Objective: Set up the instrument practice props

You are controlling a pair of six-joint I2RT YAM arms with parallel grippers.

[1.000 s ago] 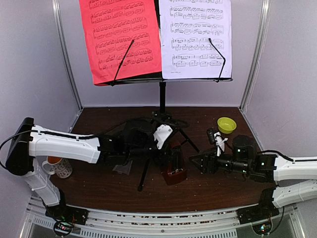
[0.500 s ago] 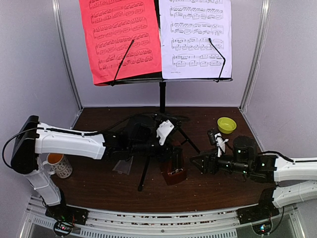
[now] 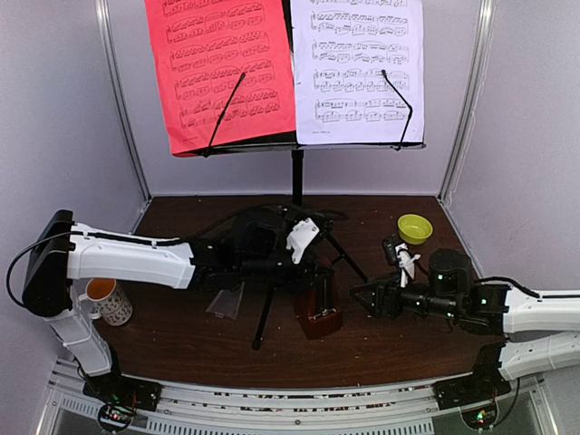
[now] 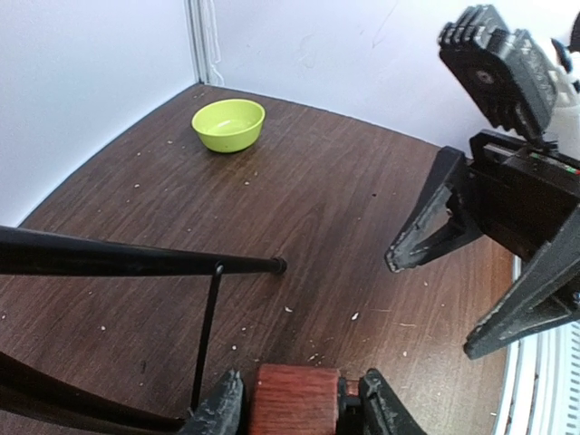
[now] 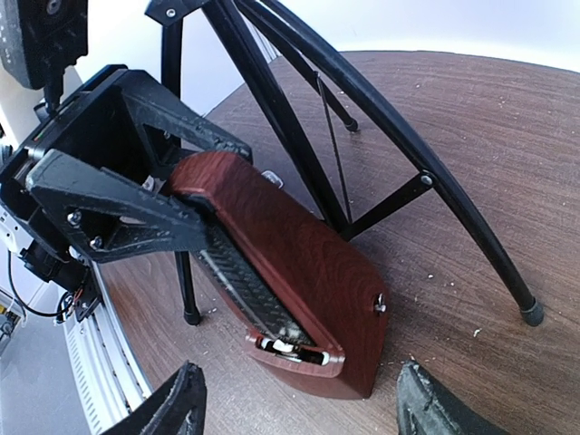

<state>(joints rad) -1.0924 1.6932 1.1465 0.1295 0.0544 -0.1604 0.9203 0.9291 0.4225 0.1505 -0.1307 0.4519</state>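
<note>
Metronome (image 5: 299, 272) on the desk (image 3: 181, 353) by the music stand (image 3: 297, 172) legs. Left gripper (image 4: 299, 412) jaws straddle its top, clamped or not I can't tell; right gripper (image 4: 435, 305) gapes empty. Looks rigid with a slick taper, so grip lower

Dark wooden table (image 3: 399, 349), dusted with pale specks. Far right corner: a small yellow-green bowl (image 3: 414, 227). Over by the left edge, a patterned white mug (image 3: 107, 302). Mid-table the music stand (image 3: 263, 322) plants its black tripod legs, the brown metronome (image 3: 319, 317) just beside them, a clear flat piece (image 3: 225, 302) on their left.
</note>
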